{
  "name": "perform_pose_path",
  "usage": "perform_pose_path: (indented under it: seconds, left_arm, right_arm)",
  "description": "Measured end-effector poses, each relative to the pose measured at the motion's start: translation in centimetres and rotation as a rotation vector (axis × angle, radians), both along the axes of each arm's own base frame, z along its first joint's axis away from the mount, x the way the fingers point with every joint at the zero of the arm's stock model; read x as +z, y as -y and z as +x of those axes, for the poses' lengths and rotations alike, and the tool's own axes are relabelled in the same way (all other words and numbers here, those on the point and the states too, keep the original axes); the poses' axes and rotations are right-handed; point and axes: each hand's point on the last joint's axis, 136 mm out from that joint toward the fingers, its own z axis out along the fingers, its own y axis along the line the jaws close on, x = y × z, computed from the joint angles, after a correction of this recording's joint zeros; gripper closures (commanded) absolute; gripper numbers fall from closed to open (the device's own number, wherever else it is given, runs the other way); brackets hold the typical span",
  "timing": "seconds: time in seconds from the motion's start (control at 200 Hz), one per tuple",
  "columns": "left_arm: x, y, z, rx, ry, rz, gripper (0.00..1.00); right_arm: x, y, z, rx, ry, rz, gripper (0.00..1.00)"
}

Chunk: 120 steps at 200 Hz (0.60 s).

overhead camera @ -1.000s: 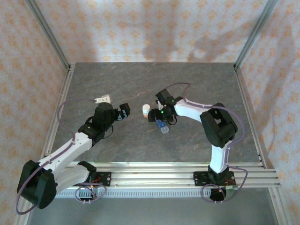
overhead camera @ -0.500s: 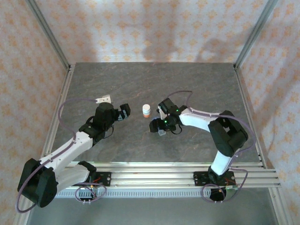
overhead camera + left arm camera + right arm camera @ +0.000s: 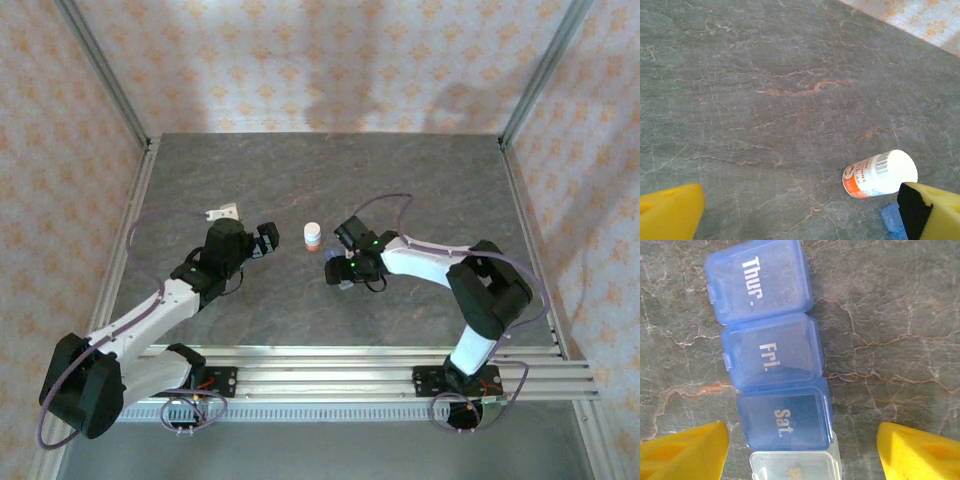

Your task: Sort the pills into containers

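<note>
Pill box (image 3: 772, 355): blue translucent strip lying flat on the table (image 3: 300, 170), just right of the bottle (image 3: 313, 236) and a little nearer the arms' bases. Lids read Thur., Fri. and Sat., and all three are shut. A clear compartment (image 3: 795, 467) joins on past Sat., its lettering cut off at the frame edge. Contents cannot be told through the lids.

Bottle: small, white with an orange label, upright near mid-table, standing free of both arms.

Right arm (image 3: 430, 262): reaches in on the right of the bottle, jaws hanging over the pill box. Jaws released. Its yellow pads (image 3: 685, 450) stand either side of the Sat. compartment, one close beside its edge, the other well apart. Neither is seen touching it.

Left arm (image 3: 190, 285): ends left of the bottle, jaws pointing toward it. Jaws released and wide, grasping nothing. In the left wrist view bare table lies between the pads, the bottle sits just beside one of them, and a blue corner of the pill box shows next to it.

White piece (image 3: 220, 212): part of the camera mount on the left arm's wrist, left of the bottle.
</note>
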Motion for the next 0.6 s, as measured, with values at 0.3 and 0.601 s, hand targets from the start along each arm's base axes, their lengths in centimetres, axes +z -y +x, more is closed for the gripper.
perform_pose_path:
  seconds: [0.3, 0.601]
  left_arm:
    - [0.0, 0.0, 0.0, 0.000, 0.000, 0.000, 0.00]
    - [0.0, 0.0, 0.0, 0.001, 0.000, -0.002, 0.00]
  right_arm:
    - [0.2, -1.2, 0.7, 0.042, 0.073, -0.098, 0.30]
    - [-0.7, -0.5, 0.6, 0.053, 0.068, -0.152, 0.40]
